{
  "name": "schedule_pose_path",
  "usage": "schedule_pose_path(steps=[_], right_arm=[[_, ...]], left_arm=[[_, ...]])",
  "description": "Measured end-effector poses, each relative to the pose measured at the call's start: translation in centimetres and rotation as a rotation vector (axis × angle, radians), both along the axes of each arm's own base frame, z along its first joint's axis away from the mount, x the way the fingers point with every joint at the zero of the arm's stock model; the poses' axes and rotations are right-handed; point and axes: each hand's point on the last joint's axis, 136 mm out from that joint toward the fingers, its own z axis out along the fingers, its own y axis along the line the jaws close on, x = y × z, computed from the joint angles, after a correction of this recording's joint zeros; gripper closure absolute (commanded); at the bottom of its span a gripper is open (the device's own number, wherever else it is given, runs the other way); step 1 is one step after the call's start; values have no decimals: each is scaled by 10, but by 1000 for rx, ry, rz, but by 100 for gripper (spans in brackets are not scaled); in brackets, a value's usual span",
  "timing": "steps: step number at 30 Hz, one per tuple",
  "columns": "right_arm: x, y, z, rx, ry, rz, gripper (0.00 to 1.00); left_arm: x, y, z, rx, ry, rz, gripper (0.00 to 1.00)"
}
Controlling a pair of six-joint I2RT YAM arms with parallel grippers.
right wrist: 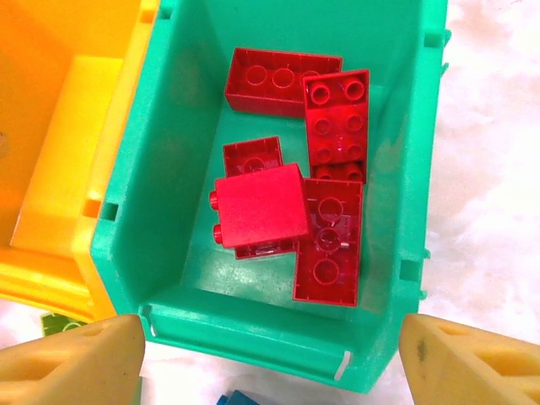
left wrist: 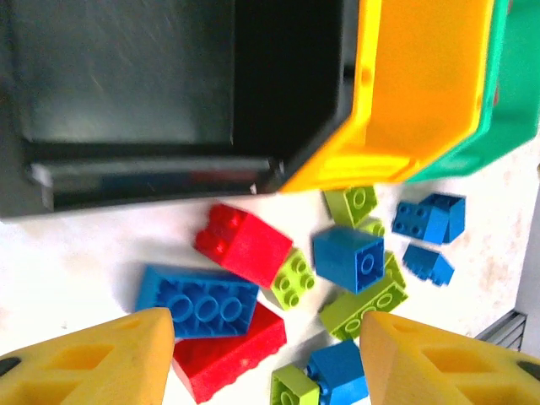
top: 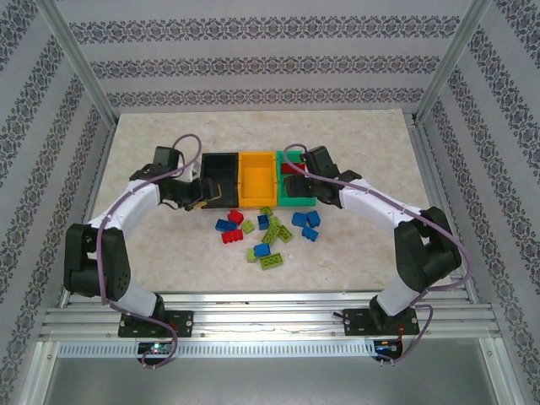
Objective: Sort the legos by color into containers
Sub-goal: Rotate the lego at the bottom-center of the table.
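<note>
A big pale table (top: 354, 135) holds everything. The left arm (top: 126, 207) and the right arm (top: 384, 207) both bend in toward the middle of it.

Three bins stand in a row at the middle of the table, side by side and touching. The black bin (top: 221, 173) is on the left, the orange-yellow bin (top: 257, 179) is in the middle, and the green bin (top: 295, 201) is on the right.

The left gripper (top: 198, 194) hangs by the front of the black bin, above the loose legos. Its jaws are partly open and hold nothing. The right gripper (right wrist: 270, 367) hangs over the green bin. Its jaws are wide apart, and nothing is between them.

The loose legos (top: 270, 229) lie in a heap on the table just in front of the bins, with red, blue and lime green ones all mixed up. Under the left gripper, a long blue brick (left wrist: 202, 304) lies partly on top of a red brick (left wrist: 232, 359). Another red brick (left wrist: 246, 245) lies just behind it, touching a small lime brick (left wrist: 294, 283). A blue square brick (left wrist: 348, 257) sits beside that one.

Several red bricks (right wrist: 329, 240) lie inside the green bin. One of them (right wrist: 257, 207) is tipped on its side on top of the others.
</note>
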Motion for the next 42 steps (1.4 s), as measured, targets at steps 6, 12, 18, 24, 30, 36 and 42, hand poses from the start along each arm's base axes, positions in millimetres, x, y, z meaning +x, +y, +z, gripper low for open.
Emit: schedule_pose_path(steps=[6,12,18,24,30,36,42], right_arm=[[-5,-3,-2,4,-37,15,21],[-5,-3,-7,11,-63,20,21],[-10,-6,-20,-1,-70,35,21],[-15,-10,-26,-10,-92,49,21],[-18,-15,-25,-1,-121,46,21],[-21,-16,-27,10,-142,46,21],[-25,-18,-35,17,-152,44,21]], left_arm=[[-44,-19,-31,99,67,-38,40],[-60,-29,-39,202,64,-72,39],[-65,-30,-47,313,55,-120,39],[-57,-37,-57,411,41,-207,40],[-50,-48,-63,509,13,-326,40],[-53,-54,-70,592,5,-427,42],[-64,-66,-72,644,-20,-499,46]])
